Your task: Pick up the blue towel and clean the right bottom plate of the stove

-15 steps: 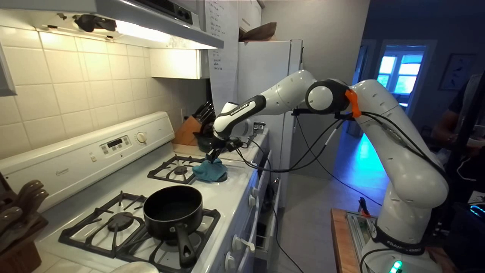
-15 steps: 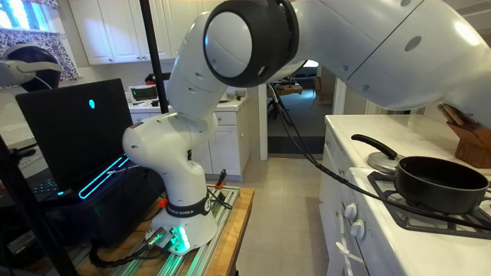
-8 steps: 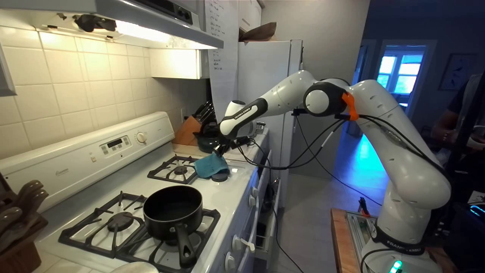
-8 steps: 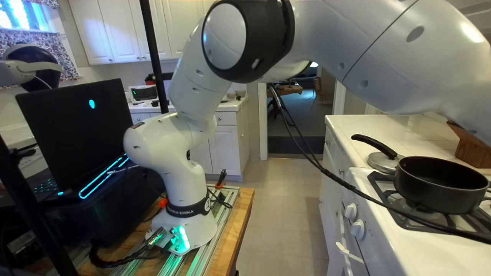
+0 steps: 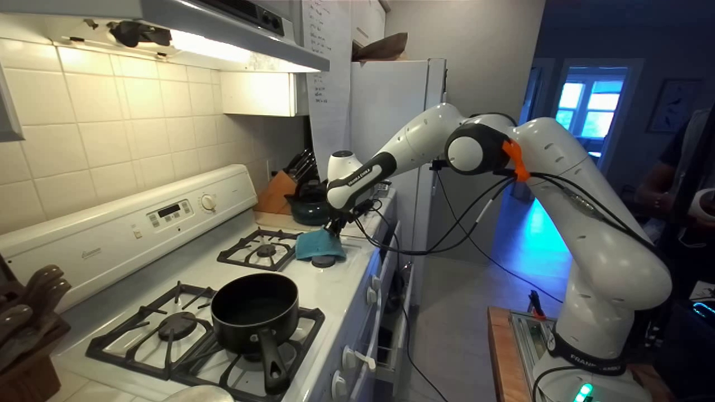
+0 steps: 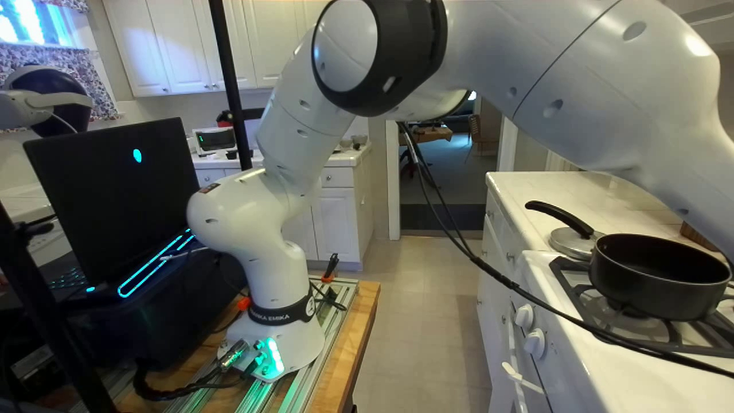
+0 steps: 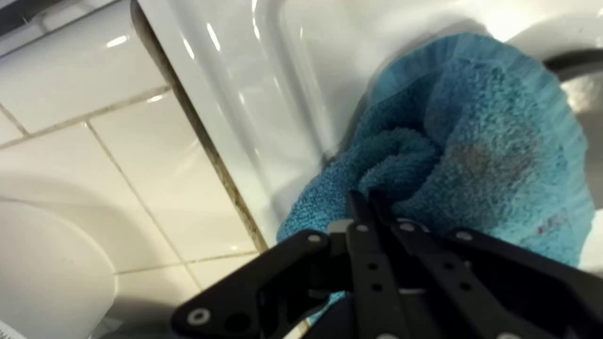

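Observation:
My gripper point(image 7: 368, 197) is shut on the blue towel point(image 7: 494, 155), its fingertips sunk in a fold near the towel's edge. The rest of the cloth spreads out with a brownish stain. In an exterior view the blue towel point(image 5: 319, 245) hangs from my gripper point(image 5: 332, 229) over the far part of the right bottom plate. That plate shows a dark round burner cap point(image 5: 323, 262) in white enamel, partly covered by cloth; whether the towel touches the cap I cannot tell. The white stove point(image 5: 329, 282) is in both exterior views. Gripper and towel are out of frame in an exterior view.
A black saucepan point(image 5: 254, 312) stands on the near front grate. Beside the towel lies the back grate point(image 5: 262, 249). A dark teapot point(image 5: 310, 210) and knife block point(image 5: 276, 192) stand on the counter beyond. Arm cables point(image 5: 391, 249) hang low by the stove's front.
My gripper has lifted slightly, then come down again further right, towards the counter end. The towel has moved with it, and more of the burner cap shows.

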`<state>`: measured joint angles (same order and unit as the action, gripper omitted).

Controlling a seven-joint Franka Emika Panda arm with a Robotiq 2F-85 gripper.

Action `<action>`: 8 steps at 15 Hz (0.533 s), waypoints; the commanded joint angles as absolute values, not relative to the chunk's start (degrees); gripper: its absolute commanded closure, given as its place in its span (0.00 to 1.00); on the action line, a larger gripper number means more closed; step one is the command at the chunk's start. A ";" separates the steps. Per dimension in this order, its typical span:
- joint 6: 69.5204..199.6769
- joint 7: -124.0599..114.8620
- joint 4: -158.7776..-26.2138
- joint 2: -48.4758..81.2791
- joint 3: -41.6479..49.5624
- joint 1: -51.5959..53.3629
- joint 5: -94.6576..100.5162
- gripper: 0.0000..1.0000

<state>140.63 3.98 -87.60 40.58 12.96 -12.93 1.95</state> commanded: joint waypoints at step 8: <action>120.85 10.39 -87.70 37.95 10.35 -13.32 4.94 0.99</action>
<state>126.20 8.01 -87.49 39.23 11.67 -12.83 2.95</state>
